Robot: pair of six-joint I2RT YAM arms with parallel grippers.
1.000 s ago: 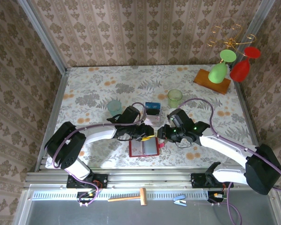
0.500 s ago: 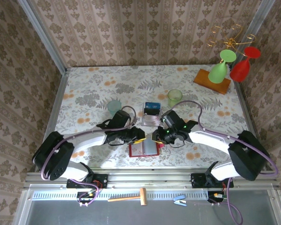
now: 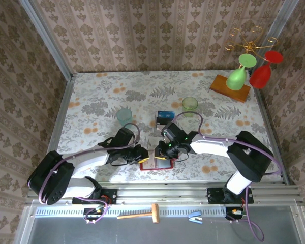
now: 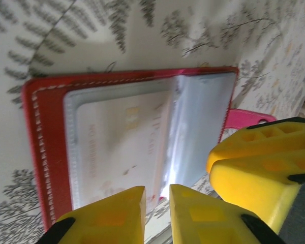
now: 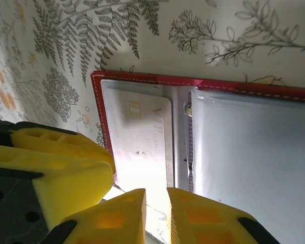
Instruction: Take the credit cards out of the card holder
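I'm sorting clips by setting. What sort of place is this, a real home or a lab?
Probably a lab test booth dressed up like a home: patterned wallpaper on panel walls, a floral tablecloth, and an aluminium mounting rail along the near edge.

Left claw (image 3: pixel 144 153) and right claw (image 3: pixel 160 151) now closer, narrower, at card holder (image 3: pixel 157 164)

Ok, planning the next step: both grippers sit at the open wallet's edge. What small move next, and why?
Probably close the right gripper on the pale card: its near edge seems to meet the narrow finger gap, and it sits inside the card holder.
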